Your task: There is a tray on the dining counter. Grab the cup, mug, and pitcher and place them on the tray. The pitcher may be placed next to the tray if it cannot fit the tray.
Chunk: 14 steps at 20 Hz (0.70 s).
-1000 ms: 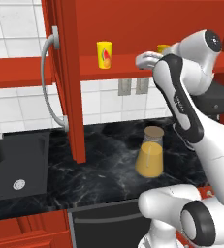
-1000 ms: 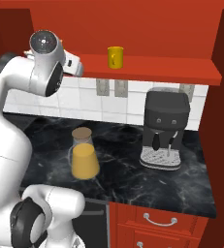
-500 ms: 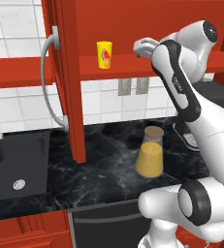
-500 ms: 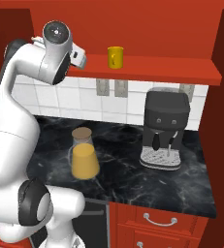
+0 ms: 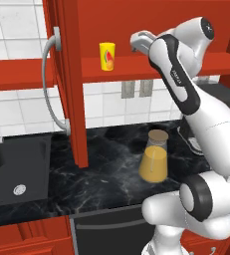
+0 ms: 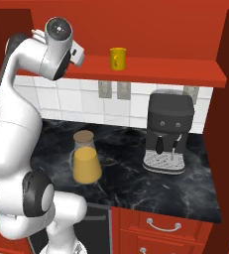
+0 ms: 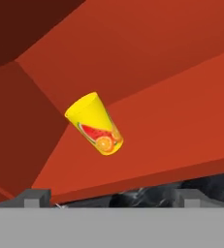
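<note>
Two base views from behind the arm, left and right, sharing the black worktop (image 5: 111, 169) and pitcher (image 6: 86, 158). Hand view rolled, close, facing the cup (image 7: 95, 124) on the red shelf (image 7: 181, 121).

Cup (image 5: 106, 56): smooth yellow plastic look, printed fruit mark. Mug (image 6: 118, 58): plain yellow, slight sheen. Pitcher (image 5: 154, 157): clear glass, tan cork-like lid. Table (image 6: 126, 173): glossy black marble-veined top. Shelf (image 6: 155, 68): matt red. Sink (image 5: 17, 167): matt black. Coffee machine (image 6: 168, 132): dark matt body, metallic base. Wall tiles (image 5: 17, 107): glossy white.

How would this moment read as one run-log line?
gripper: open, at shelf height, facing cup | mug: on shelf | pitcher: on worktop
</note>
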{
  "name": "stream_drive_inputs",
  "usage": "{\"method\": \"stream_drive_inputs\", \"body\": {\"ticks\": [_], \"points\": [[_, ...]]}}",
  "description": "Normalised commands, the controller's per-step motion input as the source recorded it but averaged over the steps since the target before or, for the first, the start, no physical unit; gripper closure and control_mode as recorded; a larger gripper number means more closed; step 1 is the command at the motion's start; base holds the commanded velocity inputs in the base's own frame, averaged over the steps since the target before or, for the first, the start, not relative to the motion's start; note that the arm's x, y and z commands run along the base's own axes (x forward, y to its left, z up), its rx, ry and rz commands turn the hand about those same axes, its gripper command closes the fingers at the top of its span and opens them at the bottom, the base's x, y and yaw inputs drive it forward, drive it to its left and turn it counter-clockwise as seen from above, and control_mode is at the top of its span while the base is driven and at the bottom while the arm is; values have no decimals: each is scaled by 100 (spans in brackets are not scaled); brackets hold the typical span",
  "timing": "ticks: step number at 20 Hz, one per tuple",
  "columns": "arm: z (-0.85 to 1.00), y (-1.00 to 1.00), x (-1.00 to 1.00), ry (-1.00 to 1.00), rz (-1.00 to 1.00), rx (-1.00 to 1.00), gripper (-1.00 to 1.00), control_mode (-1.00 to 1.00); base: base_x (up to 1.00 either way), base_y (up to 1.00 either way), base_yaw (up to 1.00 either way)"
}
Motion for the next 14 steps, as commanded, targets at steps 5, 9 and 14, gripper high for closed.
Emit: {"method": "stream_drive_inputs", "body": {"ticks": [5, 9, 14], "points": [[3, 16, 6, 0, 0, 9, -100, -100, 0, 0, 0], [2, 15, 12, 0, 0, 9, -100, -100, 0, 0, 0], [0, 17, 24, 0, 0, 9, -100, -100, 0, 0, 0]]}}
